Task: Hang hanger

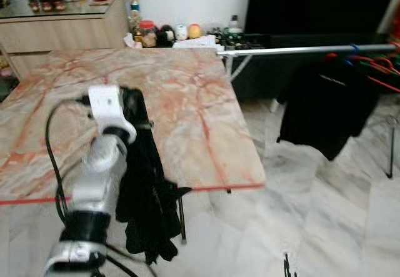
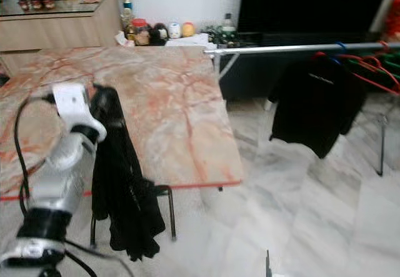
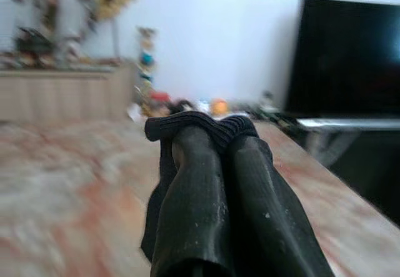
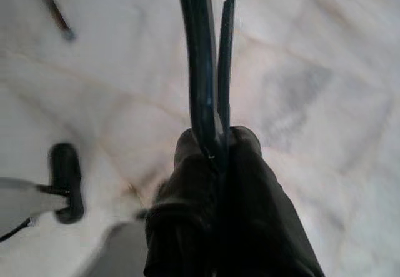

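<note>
Now, garment in hand, rail upper right.
Left gripper point(image 3: 215, 164) pinches the black garment point(image 1: 147, 196) lower left; right gripper point(image 4: 215, 146) clamps a dark hanger point(image 4: 200, 58). Lay the garment on the table.

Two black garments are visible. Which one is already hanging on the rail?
The black garment on the right, which hangs from the silver rail beside the red hangers. The other black garment hangs from the left gripper at the table edge.
</note>
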Robot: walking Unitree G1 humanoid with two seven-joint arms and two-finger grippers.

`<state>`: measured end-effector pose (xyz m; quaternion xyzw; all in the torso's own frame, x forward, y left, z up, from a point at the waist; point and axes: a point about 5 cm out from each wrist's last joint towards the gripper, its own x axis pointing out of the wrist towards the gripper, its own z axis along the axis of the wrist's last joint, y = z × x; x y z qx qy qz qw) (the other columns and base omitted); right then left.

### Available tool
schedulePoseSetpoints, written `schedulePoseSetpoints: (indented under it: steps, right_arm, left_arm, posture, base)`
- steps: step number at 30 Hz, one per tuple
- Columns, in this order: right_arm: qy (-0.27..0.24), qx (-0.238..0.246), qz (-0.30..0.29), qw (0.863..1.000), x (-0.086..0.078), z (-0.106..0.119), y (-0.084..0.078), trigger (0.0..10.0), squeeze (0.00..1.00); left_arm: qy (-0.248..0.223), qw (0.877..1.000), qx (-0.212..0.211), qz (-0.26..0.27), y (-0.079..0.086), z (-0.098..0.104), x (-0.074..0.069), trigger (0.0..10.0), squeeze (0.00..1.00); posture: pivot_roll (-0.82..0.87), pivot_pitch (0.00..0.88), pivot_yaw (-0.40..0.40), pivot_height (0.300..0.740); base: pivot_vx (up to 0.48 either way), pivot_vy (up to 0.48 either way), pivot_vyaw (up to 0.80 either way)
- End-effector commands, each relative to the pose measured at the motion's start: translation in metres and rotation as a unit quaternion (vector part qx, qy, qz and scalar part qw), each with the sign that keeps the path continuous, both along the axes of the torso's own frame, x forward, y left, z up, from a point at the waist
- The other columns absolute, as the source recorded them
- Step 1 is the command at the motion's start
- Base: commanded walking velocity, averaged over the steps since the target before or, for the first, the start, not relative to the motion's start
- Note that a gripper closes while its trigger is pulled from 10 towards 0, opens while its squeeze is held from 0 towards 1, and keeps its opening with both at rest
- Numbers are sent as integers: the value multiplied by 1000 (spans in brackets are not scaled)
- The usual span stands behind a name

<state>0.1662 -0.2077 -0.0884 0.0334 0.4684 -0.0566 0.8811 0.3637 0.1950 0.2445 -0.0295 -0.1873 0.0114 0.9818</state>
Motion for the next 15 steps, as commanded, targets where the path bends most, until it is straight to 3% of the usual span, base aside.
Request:
schedulePoseSetpoints:
  steps: [1,9,12,15]
  right_arm:
    - [5,3,2,1000,-2,-1,2,10000,0]
    - [5,2,6,1000,-2,-1,2,10000,0]
    - [5,1,7,1000,-1,-1,2,10000,0]
    - [6,-1,11,1000,-2,-1,2,10000,0]
  left_arm:
    - [-40,999,3,-6,-2,25,5,10000,0]
    - [-85,995,50,-13,4,77,23,10000,0]
    - [-86,995,51,-6,6,78,24,10000,0]
    - [-47,997,61,-19,4,56,24,10000,0]
  posture:
    - [96,6,36,740]
    - [118,0,37,740]
    - [118,0,37,740]
    - [114,5,39,740]
  base:
    - [480,0,0]
    - [480,0,0]
    - [480,0,0]
    - [220,0,0]
